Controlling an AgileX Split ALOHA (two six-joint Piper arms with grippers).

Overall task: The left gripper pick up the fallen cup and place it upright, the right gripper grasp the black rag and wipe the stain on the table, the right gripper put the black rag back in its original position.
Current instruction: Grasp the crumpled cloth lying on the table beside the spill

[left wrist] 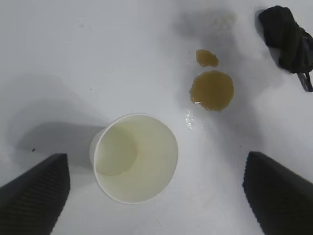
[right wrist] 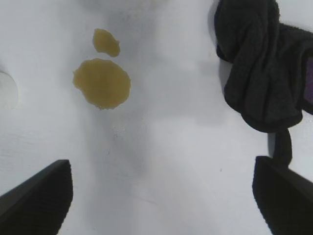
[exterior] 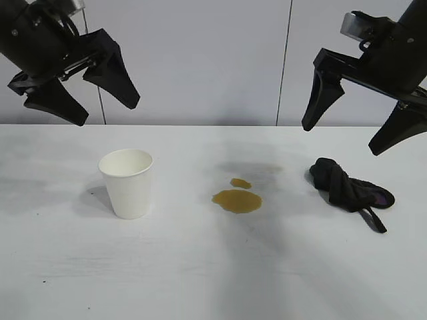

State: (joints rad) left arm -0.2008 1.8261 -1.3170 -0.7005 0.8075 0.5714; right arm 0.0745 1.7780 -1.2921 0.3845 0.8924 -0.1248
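The white paper cup [exterior: 127,183] is seen standing upright on the white tabletop [exterior: 200,267], mouth up, on the left half of the surface in the exterior view. Its inside is shown in the left wrist view [left wrist: 134,157], where a faint yellowish tint is noted on the inner wall and bottom. The left pincer [exterior: 80,100] is held in the air above and slightly left of the cup, its fingers spread wide and nothing gripped; in the left wrist view the cup is framed between the two dark fingertips [left wrist: 34,193] without being touched.

A brown stain [exterior: 237,201] is found near the middle of the tabletop, well apart from the cup, with a smaller brown spot [exterior: 241,183] just behind it. Both patches are also shown in the right wrist view [right wrist: 102,82].

The black rag [exterior: 347,186] is seen bunched up to the right of the stain, apart from it, with a thin strap trailing from it toward the front edge. A touch of purple is visible in its folds [right wrist: 266,68]. The right pincer [exterior: 347,130] is held in the air above the rag, fingers spread apart, nothing held.
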